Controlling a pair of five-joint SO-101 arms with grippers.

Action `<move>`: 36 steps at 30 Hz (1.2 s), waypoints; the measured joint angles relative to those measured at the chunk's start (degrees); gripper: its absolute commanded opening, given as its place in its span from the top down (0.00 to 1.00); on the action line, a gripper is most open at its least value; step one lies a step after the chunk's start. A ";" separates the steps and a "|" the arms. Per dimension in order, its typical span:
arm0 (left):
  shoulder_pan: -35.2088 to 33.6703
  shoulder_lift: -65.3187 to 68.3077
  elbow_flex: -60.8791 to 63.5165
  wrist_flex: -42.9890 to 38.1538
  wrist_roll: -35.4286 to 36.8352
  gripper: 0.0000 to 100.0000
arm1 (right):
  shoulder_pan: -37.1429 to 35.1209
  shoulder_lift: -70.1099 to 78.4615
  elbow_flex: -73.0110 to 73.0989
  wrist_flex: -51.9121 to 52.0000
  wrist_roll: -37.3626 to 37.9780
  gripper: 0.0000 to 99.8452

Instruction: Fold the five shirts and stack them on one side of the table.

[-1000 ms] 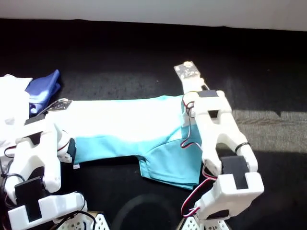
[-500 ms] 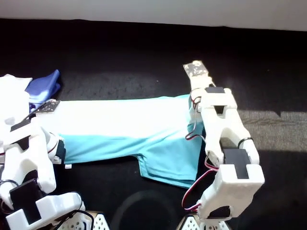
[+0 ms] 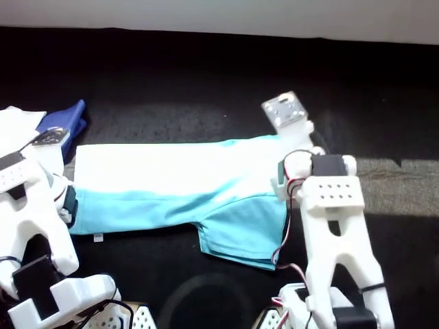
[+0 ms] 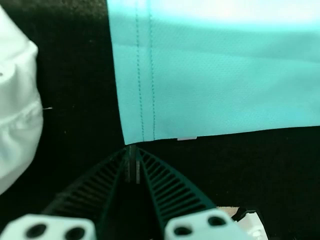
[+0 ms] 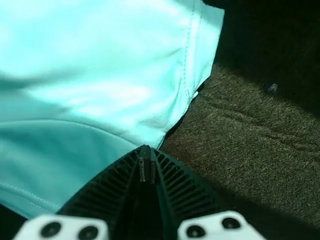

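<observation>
Both the left gripper (image 4: 131, 152) and the right gripper (image 5: 145, 152), fingers shut and empty over opposite ends of the turquoise shirt (image 3: 171, 181), have drawn apart; it now lies stretched flat across the middle of the tabletop (image 3: 206, 68), ready for folding.

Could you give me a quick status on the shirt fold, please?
Left gripper shut and empty by shirt's hem corner; right gripper shut and empty above its opposite edge. Shirt flat, held by neither, one sleeve out. White cloth, blue cloth by left arm, off shirt.

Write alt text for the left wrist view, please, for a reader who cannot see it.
The shut left hand is empty beside the hemmed corner of a flat turquoise shirt on the black table; white cloth lies alongside.
</observation>
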 measured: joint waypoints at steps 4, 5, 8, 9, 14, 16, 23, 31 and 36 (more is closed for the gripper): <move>0.09 0.00 -2.37 -0.44 4.04 0.99 | -6.95 -8.62 10.99 3.69 7.47 0.96; 0.53 0.00 -2.37 -1.58 5.45 0.99 | -8.26 -10.20 13.63 3.87 9.32 0.93; 3.43 1.05 0.00 -5.71 8.88 0.99 | -12.04 -14.24 19.96 4.66 13.98 0.79; 4.84 1.67 1.23 -7.12 10.11 0.99 | -13.19 -15.30 21.63 4.66 14.59 0.75; 8.79 6.33 4.22 -14.51 14.68 0.99 | -17.41 -17.85 26.20 6.51 15.47 0.74; 8.70 8.09 4.22 -16.44 15.91 0.99 | -18.99 -17.85 27.08 6.59 15.47 0.74; 9.14 11.08 4.04 -18.46 18.11 0.99 | -24.53 -18.02 34.55 3.34 15.82 0.74; 9.14 11.34 4.04 -18.46 18.29 0.99 | -24.62 -18.99 43.34 -5.98 15.82 0.74; 9.14 11.34 4.04 -18.46 18.29 0.99 | -19.34 -18.99 44.57 -10.29 18.73 0.82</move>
